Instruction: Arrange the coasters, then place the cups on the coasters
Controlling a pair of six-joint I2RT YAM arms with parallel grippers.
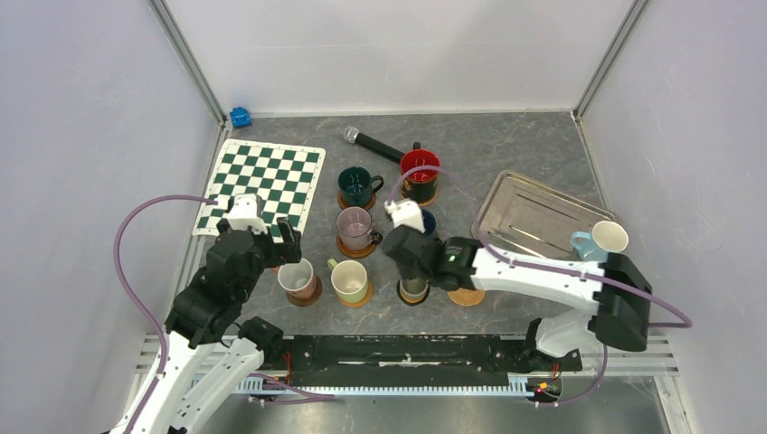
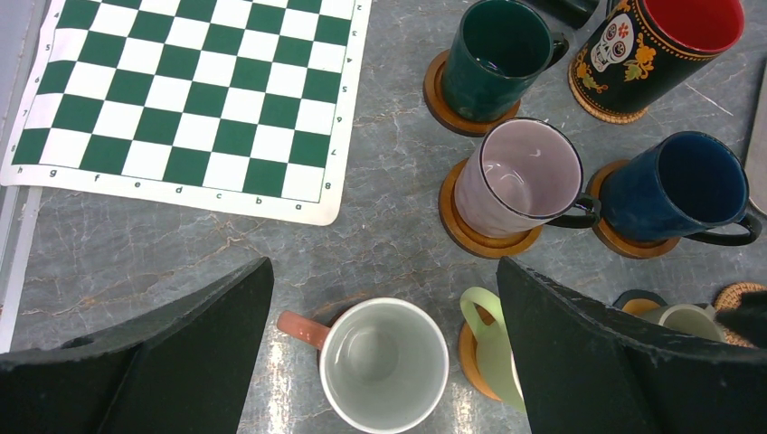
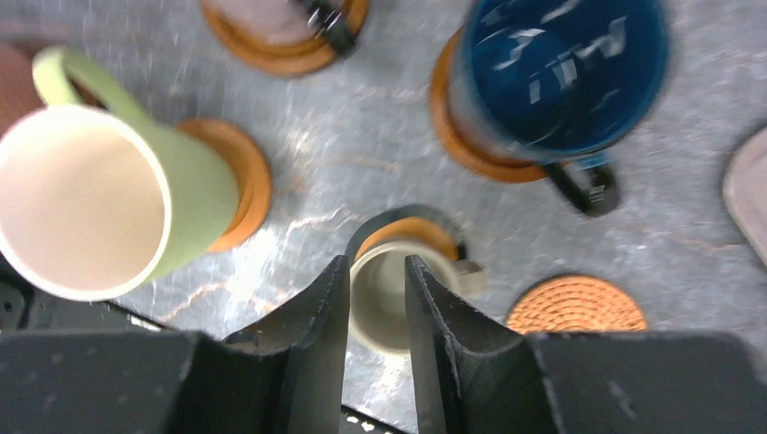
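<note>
My right gripper (image 3: 377, 289) (image 1: 413, 274) hovers low over the small grey-olive cup (image 3: 384, 298), which stands on a black-rimmed orange coaster (image 3: 411, 233). Its fingers are slightly parted and the cup's inside shows in the gap. An empty woven coaster (image 3: 575, 306) lies just right of it. My left gripper (image 2: 384, 353) (image 1: 282, 246) is wide open above the brownish white-inside cup (image 2: 384, 362). The pale green (image 1: 349, 280), dark blue (image 2: 678, 185), pale lilac (image 2: 520, 176), dark green (image 1: 359, 185) and red-inside (image 1: 420, 174) cups stand on coasters. The light blue cup (image 1: 601, 240) sits at the right.
A green-and-white chequered mat (image 1: 267, 185) lies at the back left. A black microphone (image 1: 373, 145) lies behind the cups. A metal tray (image 1: 534, 217) sits at the right, next to the light blue cup. A small blue object (image 1: 240, 117) is in the far left corner.
</note>
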